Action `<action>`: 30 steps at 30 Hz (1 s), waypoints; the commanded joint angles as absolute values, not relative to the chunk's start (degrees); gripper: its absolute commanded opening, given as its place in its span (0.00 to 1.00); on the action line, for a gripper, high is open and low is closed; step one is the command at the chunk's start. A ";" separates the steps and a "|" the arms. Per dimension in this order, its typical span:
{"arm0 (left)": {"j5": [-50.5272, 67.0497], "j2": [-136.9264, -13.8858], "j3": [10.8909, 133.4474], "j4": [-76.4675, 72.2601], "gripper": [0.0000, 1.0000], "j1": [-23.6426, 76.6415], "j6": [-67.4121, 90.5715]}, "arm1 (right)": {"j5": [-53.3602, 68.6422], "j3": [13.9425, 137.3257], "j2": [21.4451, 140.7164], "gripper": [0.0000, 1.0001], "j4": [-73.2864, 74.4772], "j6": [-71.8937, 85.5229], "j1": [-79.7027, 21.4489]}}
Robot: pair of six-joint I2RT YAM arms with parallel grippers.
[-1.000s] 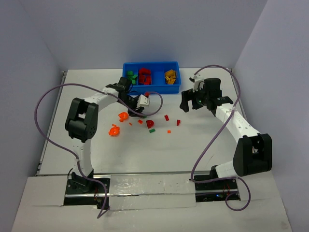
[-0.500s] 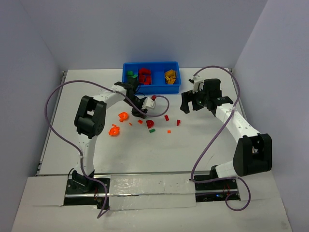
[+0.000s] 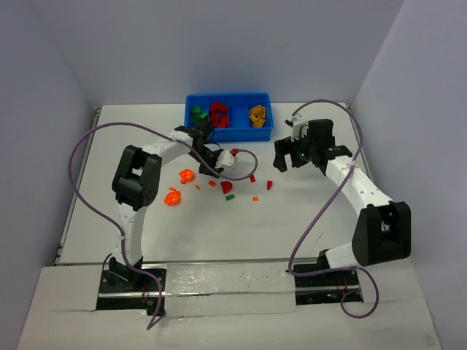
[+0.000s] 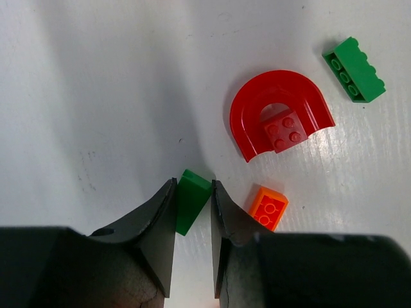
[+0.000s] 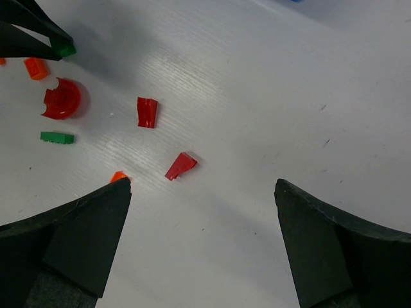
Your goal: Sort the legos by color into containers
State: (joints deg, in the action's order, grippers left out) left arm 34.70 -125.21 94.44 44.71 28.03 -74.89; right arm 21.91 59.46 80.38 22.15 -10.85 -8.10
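My left gripper is down at the table, its jaws closed against both sides of a small green wedge lego. Just beside it lie a red arch, an orange brick and a green brick. From above, the left gripper sits in front of the blue tray, whose compartments hold green, red and orange-yellow legos. My right gripper hangs open and empty over bare table, near a red wedge and a red piece.
Two orange arch pieces lie left of the loose pile. Small red and orange bits are scattered between the arms around. The left arm's purple cable loops over the table's left side.
The left gripper has moved a little lower and its jaws have closed in on the green wedge. The right arm has not moved.
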 commanded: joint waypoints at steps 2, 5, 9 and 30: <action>32.08 -120.24 91.05 38.59 0.09 27.95 -72.17 | 19.08 62.65 81.98 0.94 25.12 -13.09 -8.61; 34.10 -117.73 92.47 37.26 0.00 27.65 -65.46 | 16.28 63.19 83.35 0.91 25.40 -12.34 -10.60; 37.44 -113.23 93.42 34.76 0.00 26.81 -56.02 | 13.66 63.23 84.83 0.85 22.97 -9.33 -14.61; 39.05 -97.20 87.61 10.77 0.00 14.59 -18.80 | 3.11 79.34 111.37 0.60 26.21 -0.09 -28.16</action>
